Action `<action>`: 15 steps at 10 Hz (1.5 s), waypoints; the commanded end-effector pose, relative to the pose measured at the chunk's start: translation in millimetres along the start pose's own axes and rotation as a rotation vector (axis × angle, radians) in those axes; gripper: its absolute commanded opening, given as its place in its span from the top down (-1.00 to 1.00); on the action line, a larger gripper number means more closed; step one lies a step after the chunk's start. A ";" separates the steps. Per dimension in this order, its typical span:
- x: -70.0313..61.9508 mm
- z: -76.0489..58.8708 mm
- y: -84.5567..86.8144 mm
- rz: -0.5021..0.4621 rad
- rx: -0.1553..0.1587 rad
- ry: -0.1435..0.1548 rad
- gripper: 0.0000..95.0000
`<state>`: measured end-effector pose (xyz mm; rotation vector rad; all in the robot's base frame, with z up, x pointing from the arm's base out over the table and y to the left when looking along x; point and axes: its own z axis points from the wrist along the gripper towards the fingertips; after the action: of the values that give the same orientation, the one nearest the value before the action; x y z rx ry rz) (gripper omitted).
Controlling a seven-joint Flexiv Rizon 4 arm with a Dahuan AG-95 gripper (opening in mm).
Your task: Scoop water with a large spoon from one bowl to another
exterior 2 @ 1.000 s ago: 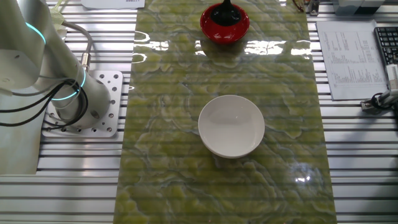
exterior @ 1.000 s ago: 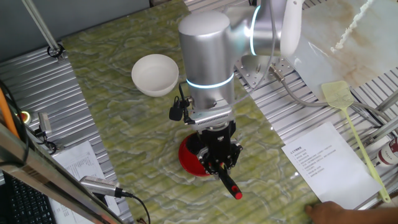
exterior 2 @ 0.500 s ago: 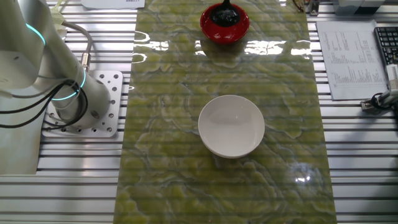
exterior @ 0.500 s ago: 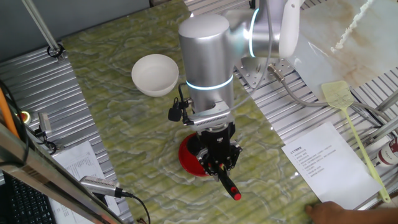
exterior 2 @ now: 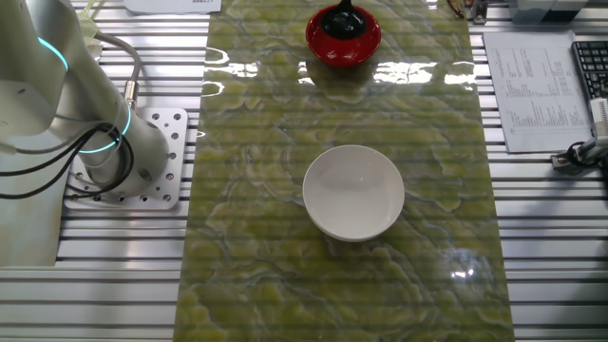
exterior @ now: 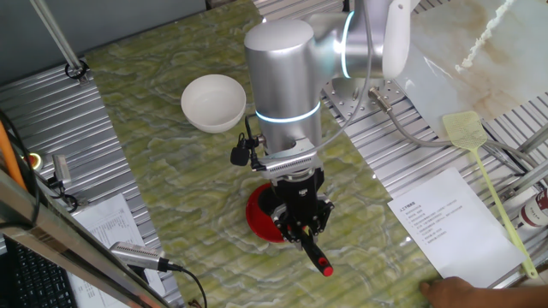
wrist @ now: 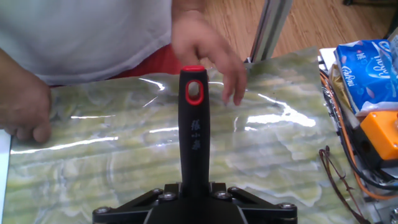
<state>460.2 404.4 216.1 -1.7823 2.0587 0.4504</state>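
With my two-finger gripper (exterior: 301, 224) clamped on its long handle, I see the black ladle (wrist: 192, 124) resting its scoop in the glossy red bowl (exterior 2: 343, 36); the plain white bowl (exterior 2: 353, 192) sits well apart on the green marbled table (exterior 2: 247, 237).

Your gripper (exterior: 300, 224) is blocking most of the red bowl (exterior: 259, 219) in one fixed view, leaving only its left rim showing. The arm is covering part of the ladle's (exterior: 315, 254) scoop there; only the handle is poking out beyond the fingers. In the other fixed view the top edge is cutting the ladle handle (exterior 2: 346, 8) off, and the gripper isn't showing. The hand view is cropping the person (wrist: 205, 50) beyond the gripper at the top edge.
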 end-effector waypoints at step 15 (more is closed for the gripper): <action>-2.1 -1.3 1.3 -0.024 -0.006 -0.104 1.00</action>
<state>459.0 406.3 218.3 -1.7457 1.9617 0.5375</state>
